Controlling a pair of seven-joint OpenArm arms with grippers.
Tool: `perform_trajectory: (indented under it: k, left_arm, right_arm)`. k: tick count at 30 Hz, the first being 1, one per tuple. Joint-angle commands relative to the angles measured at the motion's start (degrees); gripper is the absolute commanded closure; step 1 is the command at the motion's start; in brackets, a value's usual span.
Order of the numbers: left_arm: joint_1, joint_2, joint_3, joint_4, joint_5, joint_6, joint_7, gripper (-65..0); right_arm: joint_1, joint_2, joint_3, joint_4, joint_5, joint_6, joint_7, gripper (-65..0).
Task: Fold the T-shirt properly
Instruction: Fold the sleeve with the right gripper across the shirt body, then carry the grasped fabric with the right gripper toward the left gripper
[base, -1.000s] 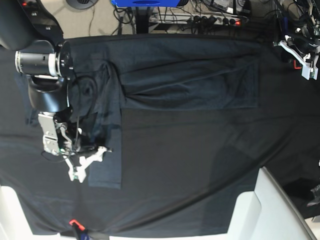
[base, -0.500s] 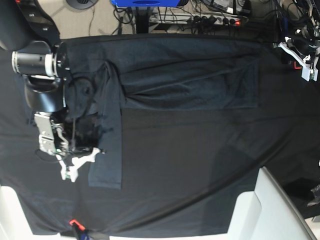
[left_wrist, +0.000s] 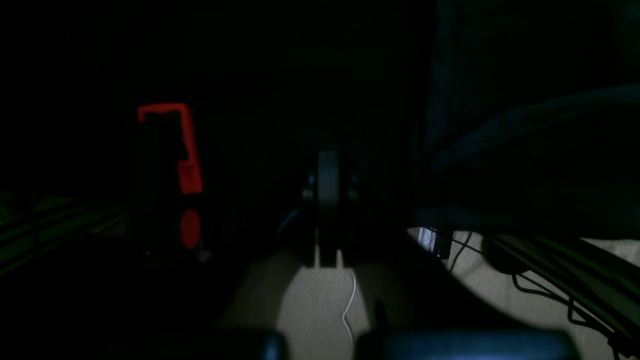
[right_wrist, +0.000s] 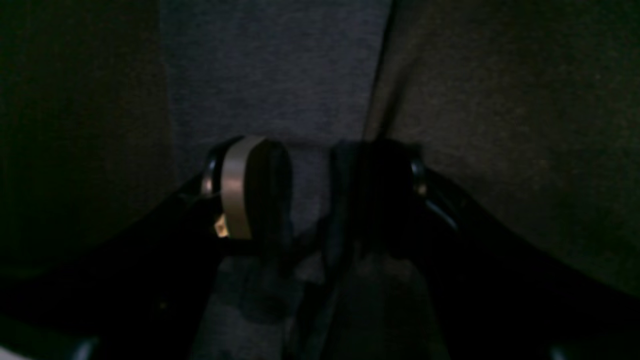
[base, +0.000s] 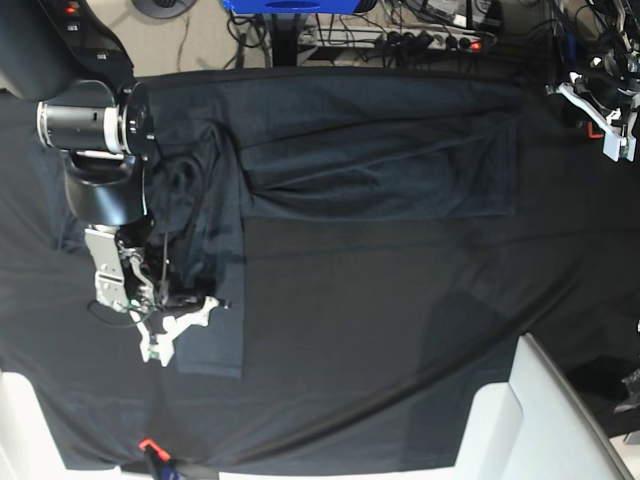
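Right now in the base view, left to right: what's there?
Right arm → right gripper on the sleeve → T-shirt body → white panel → left gripper at the far edge.

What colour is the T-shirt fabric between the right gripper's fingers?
Heathered blue-grey, dark charcoal overall: the T-shirt shows best in the right wrist view, by the right gripper.
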Motion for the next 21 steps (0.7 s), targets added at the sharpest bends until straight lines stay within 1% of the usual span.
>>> perform_trajectory:
  k: [1,2,3,5,6,7,9,11,12,14,17,19,21]
  left_arm:
    - [0.11,-1.18,-0.53,0.67,-0.34,-0.06,-0.82,0.0]
    - [0.02,-1.18,-0.53,0.67,-0.34,-0.06,-0.82,0.0]
    - [0.02,-1.18,-0.53,0.67,-0.34,-0.06,-0.82,0.0]
    - [0.11,-1.18,-0.53,0.67,-0.34,-0.06,-0.82,0.0]
    - [0.11,-1.18,-0.53,0.67,-0.34,-0.06,-0.82,0.0]
    - [0.11,-1.18,-0.53,0.67,-0.34,-0.06,-0.82,0.0]
    - [0.2,-1.18,-0.53,0.67,-0.34,-0.06,-0.82,0.0]
    - [0.46,-1.27,-0.53,0.94,-0.34,-0.06,-0.82,0.0]
    - [0.55,-1.36,-0.53,1.2,-0.34,-0.06,-0.82,0.0]
    - [1.08,-2.67,-0.53,1.2,-0.34,-0.06,-0.82,0.0]
    - [2.31,-4.7,-0.53,1.29,-0.34,-0.06,-0.82,0.0]
    - [3.1,-5.84,-0.53,1.29,-0.34,-0.06,-0.82,0.0]
    - [4.07,-6.98,-0.53,1.29,-0.25,-0.06,-0.82,0.0]
  right_arm:
    - [1.54,-0.43,-0.28,0.47,0.34,0.5,-0.09,-30.2]
    - [1.54,-0.43,-0.28,0.47,0.34,0.5,-0.01,-26.6]
    - [1.54,-0.43,-0.11,0.47,0.34,0.5,-0.01,-21.5]
    - [2.07,-0.43,-0.02,0.47,0.34,0.5,0.08,-8.3]
    - [2.07,-0.43,-0.02,0.47,0.34,0.5,0.17,-2.9]
    - [2.24,-0.43,-0.02,0.47,0.34,0.5,0.17,0.0]
    - [2.33,-0.43,-0.11,0.82,0.34,0.5,0.26,-0.3]
    - [1.71,-0.61,-0.28,4.6,0.34,0.5,-0.18,0.0]
    - [0.57,-0.61,-0.28,7.06,0.34,0.5,-1.33,0.0]
    - [-1.71,-1.66,-0.37,13.57,0.34,0.5,-5.11,0.0]
    - [-6.46,-3.6,-0.46,25.0,0.34,0.5,-12.84,0.0]
    - [-10.15,-5.0,-0.46,32.29,0.34,0.5,-16.97,0.0]
    - [-14.29,-5.79,-0.98,39.24,0.34,0.5,-19.88,0.0]
